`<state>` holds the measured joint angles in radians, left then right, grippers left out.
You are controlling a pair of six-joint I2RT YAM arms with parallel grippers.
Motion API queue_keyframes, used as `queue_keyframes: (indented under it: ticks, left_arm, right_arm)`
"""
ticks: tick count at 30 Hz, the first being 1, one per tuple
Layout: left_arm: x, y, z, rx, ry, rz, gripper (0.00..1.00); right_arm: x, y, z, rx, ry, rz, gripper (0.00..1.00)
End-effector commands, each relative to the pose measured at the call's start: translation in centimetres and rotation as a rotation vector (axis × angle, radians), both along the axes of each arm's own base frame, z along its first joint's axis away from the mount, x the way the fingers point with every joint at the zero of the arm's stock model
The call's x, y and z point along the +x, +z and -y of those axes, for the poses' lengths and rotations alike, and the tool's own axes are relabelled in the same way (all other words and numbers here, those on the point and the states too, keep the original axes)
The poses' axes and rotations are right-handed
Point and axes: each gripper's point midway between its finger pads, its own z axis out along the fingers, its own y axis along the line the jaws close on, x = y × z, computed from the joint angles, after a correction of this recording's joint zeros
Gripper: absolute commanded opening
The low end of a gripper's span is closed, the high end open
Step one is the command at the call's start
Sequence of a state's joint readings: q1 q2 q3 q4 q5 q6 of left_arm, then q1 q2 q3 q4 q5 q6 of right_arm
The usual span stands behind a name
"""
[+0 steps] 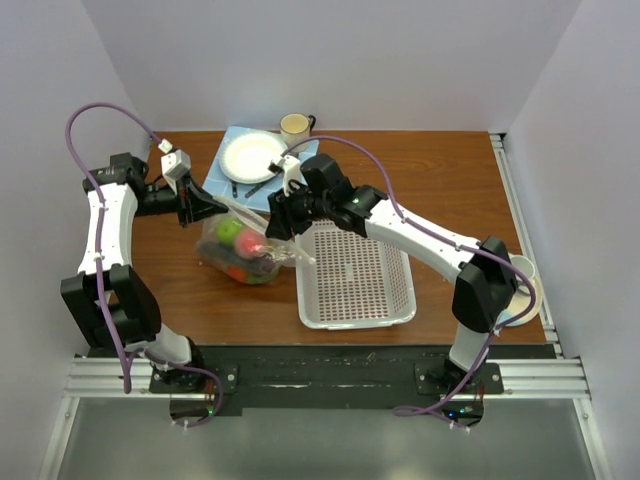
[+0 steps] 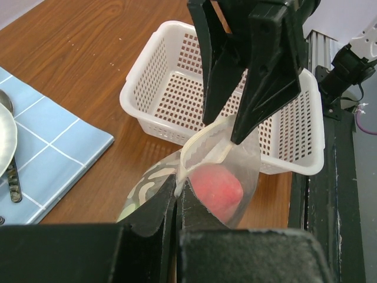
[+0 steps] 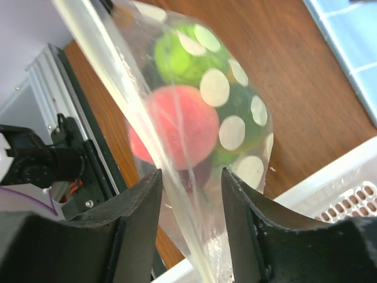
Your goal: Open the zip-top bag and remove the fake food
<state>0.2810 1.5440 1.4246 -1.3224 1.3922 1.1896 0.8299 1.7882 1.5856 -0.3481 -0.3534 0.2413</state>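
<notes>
- Your left gripper (image 2: 177,191) is clamped on one lip of the clear, white-dotted plastic zip-top bag (image 1: 245,252), which sags on the wooden worktop (image 1: 430,175).
- Your right gripper (image 3: 189,183) straddles the other lip, jaws apart, not pinching.
- The mouth looks barely parted, and the red and green plastic fake food (image 3: 177,124) remains inside.
- The white perforated basket (image 1: 355,280) crowds your right arm.

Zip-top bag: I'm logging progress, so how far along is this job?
Done: left gripper is shut on the top edge of the bag. In hand: right gripper, jaws open, straddles that edge. Left: pulling the mouth open and taking out the fake food, all inside.
</notes>
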Motion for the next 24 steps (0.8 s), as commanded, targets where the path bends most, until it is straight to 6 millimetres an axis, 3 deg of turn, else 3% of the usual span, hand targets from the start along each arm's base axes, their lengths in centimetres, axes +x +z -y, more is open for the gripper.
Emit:
queue_keyframes:
  ticks: [1, 7, 17, 24]
  left_arm:
    - [-0.4, 1.4, 0.3, -0.013, -0.007, 0.070, 0.01]
    - [-0.4, 0.8, 0.2, -0.007, -0.008, 0.061, 0.01]
    - [-0.9, 0.5, 0.3, 0.012, -0.009, 0.067, 0.01]
    - [-1.0, 0.4, 0.3, 0.020, -0.010, 0.066, 0.02]
  right_arm:
    - [0.5, 1.6, -0.3, 0.048, 0.000, 0.041, 0.46]
    - [0.0, 2.1, -0.6, 0.092, 0.015, 0.032, 0.44]
    - [0.9, 2.1, -0.6, 0.096, 0.003, 0.031, 0.32]
    - [1.0, 2.5, -0.7, 0.124, 0.010, 0.026, 0.04]
